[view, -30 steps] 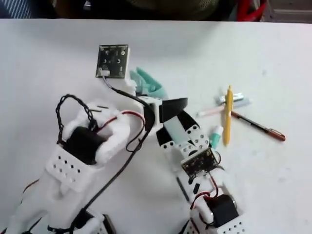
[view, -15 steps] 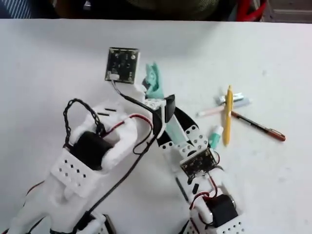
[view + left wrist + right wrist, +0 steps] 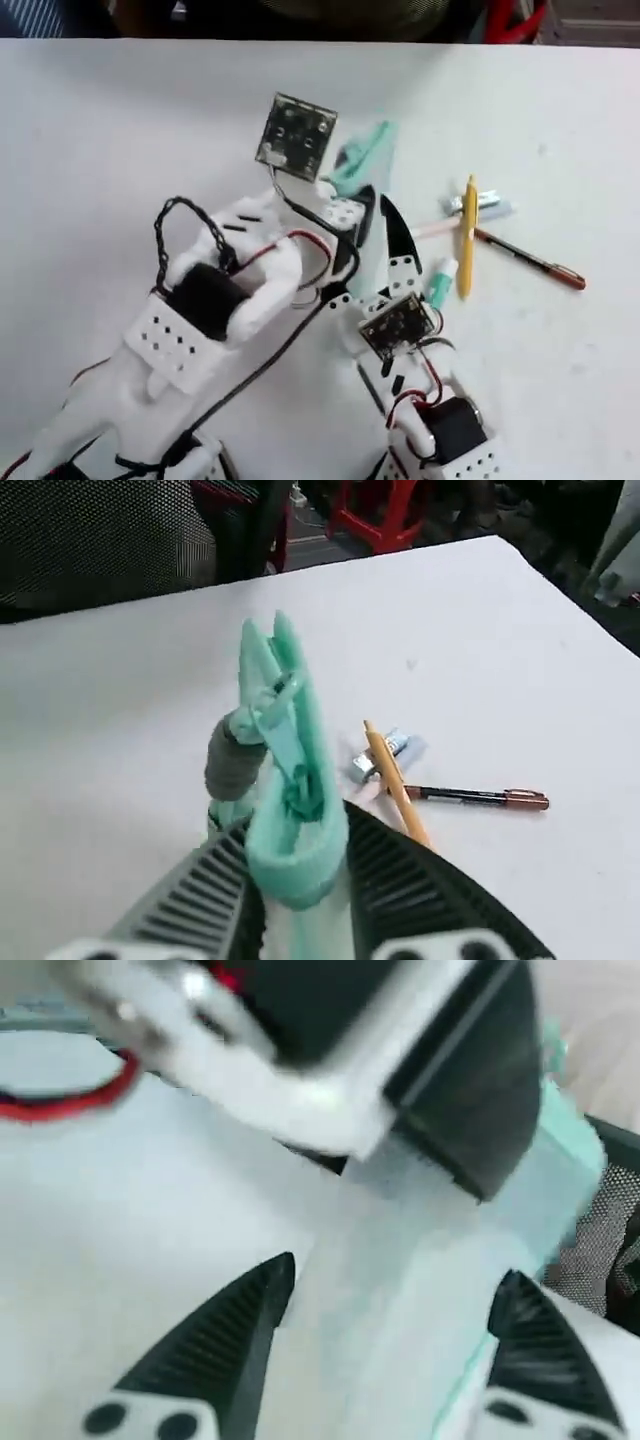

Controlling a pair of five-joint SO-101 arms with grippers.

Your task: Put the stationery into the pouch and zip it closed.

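My left jaws pinch the mint pouch (image 3: 295,815) by one end and hold it upright over the middle of the surface (image 3: 120,120). My right jaws stand spread just beside, with pouch fabric between them; I cannot tell whether they touch it. Toward the right edge lie a yellow pen (image 3: 468,235), a brown pen (image 3: 530,262) touching it, and a small silver-blue item (image 3: 482,207).
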